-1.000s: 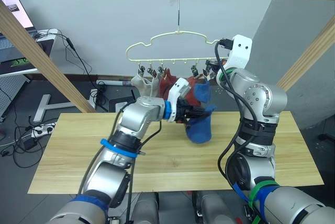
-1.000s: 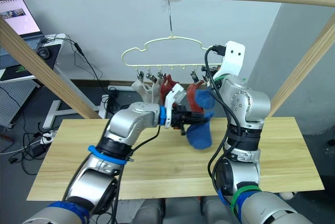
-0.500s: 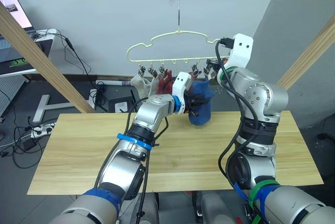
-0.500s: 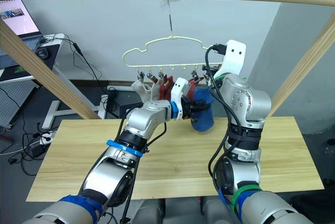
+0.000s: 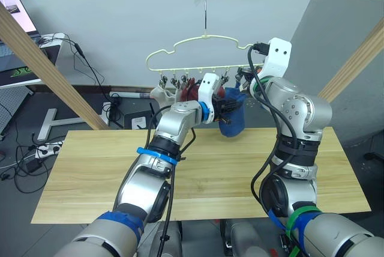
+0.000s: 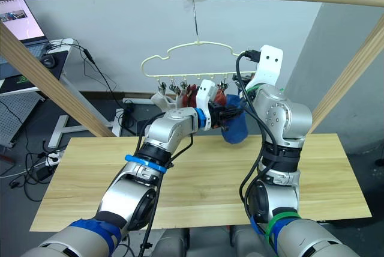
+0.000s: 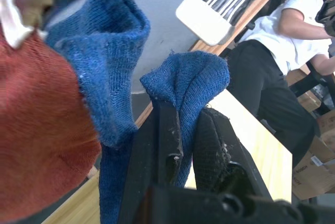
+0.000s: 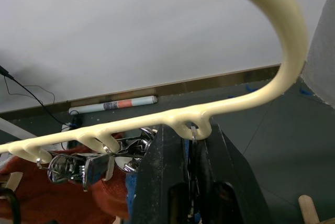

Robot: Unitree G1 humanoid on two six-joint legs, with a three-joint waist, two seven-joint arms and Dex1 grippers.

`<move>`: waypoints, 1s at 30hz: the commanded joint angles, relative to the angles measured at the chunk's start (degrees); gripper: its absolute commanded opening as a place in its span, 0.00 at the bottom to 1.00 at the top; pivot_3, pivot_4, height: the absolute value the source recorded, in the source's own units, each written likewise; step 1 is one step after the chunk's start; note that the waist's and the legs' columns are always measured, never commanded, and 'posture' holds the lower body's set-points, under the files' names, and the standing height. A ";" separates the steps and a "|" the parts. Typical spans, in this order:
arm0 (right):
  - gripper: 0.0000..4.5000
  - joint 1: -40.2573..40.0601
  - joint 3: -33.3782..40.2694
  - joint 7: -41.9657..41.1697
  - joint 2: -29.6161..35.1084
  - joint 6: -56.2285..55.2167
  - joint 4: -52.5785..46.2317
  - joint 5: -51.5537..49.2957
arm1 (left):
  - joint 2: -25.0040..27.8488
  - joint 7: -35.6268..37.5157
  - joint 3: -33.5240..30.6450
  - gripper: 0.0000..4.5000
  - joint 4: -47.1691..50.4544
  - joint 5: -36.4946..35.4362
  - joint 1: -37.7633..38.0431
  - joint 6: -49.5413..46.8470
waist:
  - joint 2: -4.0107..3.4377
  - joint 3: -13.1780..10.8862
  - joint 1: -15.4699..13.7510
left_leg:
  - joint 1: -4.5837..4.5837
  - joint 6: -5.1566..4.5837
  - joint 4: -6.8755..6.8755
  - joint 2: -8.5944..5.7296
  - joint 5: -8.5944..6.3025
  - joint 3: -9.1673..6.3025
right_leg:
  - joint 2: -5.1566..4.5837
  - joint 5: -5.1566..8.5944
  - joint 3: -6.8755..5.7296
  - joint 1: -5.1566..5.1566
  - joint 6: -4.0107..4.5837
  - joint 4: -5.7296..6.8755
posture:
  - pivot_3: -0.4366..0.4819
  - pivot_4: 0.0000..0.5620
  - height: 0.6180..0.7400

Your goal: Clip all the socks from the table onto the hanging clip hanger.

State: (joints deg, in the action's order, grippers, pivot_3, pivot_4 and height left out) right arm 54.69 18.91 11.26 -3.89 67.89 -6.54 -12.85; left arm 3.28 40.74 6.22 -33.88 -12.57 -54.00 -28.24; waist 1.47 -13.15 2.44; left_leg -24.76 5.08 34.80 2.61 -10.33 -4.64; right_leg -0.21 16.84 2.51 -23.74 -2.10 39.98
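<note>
Above table (image 5: 90,167), knitted blue sock (image 7: 183,85) bunched

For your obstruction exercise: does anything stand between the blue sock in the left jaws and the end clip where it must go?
Nothing visible blocks it. The left gripper holds the blue sock just below the clip hanger; the right gripper pinches the end clip.

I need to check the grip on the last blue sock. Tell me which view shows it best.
The left wrist view: the blue sock is pinched between the left gripper fingers, fabric bunched above their tips. Both eye views show it from afar, as a blue lump raised beside the clip hanger, the grip itself unclear.
</note>
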 commanded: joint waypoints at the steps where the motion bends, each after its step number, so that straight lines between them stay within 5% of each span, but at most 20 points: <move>1: 0.00 0.84 -0.83 -0.25 -0.07 -0.98 -2.22 -0.79 | 0.15 -0.03 -1.47 0.16 1.89 -0.85 -1.91 0.20 | 0.00 0.00 0.00 | 0.00 0.00 0.00 0.00 0.00 0.00 | 0.00 0.00 0.00 0.00 0.00 0.00 | 0.48 0.33 1.00; 30: 0.00 0.48 -0.61 0.02 -0.38 -0.56 -2.58 -0.74 | -2.23 -1.88 -5.48 0.16 1.41 -3.50 -4.09 -1.42 | 0.00 0.00 -0.01 | 0.00 0.00 0.00 0.00 0.00 0.00 | 0.00 0.00 0.00 0.00 0.00 -0.01 | 0.47 0.35 1.00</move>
State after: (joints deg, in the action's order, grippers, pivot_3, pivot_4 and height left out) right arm 54.67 18.91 11.38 -4.33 67.88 -6.54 -12.83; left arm 1.37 38.86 1.77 -33.98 -15.15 -56.40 -30.41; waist 1.46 -13.15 2.43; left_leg -24.76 5.08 34.80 2.61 -10.33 -4.64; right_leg -0.21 16.84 2.51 -23.74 -2.10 39.97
